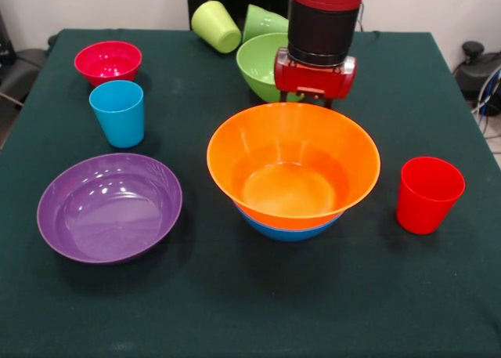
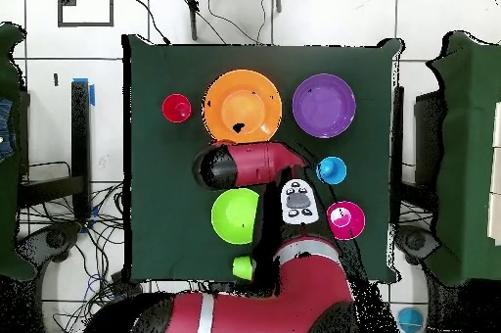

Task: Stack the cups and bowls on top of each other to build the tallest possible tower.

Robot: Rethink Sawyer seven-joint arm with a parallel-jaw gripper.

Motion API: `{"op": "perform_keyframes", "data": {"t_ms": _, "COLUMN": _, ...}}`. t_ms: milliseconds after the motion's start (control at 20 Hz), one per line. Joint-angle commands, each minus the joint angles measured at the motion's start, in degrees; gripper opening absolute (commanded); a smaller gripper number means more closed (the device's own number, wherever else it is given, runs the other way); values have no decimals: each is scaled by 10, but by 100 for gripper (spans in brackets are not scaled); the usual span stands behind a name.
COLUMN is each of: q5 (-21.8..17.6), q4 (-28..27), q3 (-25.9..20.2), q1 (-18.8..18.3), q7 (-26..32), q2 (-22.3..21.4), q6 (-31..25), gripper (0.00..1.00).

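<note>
At table centre: glossy orange bowl point(image 1: 293, 168) nested in blue bowl point(image 1: 286, 231); hand point(image 1: 315, 99) behind, grip state unclear.

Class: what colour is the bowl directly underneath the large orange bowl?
Blue bowl; its rim peeks out beneath the orange bowl, best in the front view.

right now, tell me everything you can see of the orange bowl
The orange bowl is the largest dish on the table, glossy smooth plastic with a wide flared rim and a flat bottom. It stands upright and empty, nested inside a blue bowl whose rim shows beneath it. Nothing else touches it. It stands near the middle of the green cloth, between the purple bowl and the red cup.
</note>
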State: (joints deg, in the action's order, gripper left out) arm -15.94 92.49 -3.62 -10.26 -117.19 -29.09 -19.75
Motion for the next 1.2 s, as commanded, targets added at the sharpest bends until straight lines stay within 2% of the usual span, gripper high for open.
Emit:
{"op": "perform_keyframes", "data": {"t_ms": 50, "q5": -32, "q4": 34, "q3": -24, "q1": 41, "q7": -24, "q2": -20, "q6": 21, "gripper": 100}}
{"op": "perform_keyframes", "data": {"t_ms": 300, "q5": -34, "q4": 93, "q3": -4, "q1": 75, "q7": -58, "q2": -47, "q6": 61, "gripper": 100}}
{"op": "perform_keyframes", "data": {"t_ms": 500, "q5": -42, "q4": 129, "q3": 18, "q1": 104, "q7": -73, "q2": -50, "q6": 106, "gripper": 100}}
{"op": "perform_keyframes", "data": {"t_ms": 850, "q5": -38, "q4": 151, "q3": 72, "q1": 152, "q7": -79, "q2": -11, "q6": 189, "gripper": 100}}
{"op": "perform_keyframes", "data": {"t_ms": 1200, "q5": -26, "q4": 172, "q3": 81, "q1": 155, "q7": -65, "q2": -9, "q6": 220, "gripper": 100}}
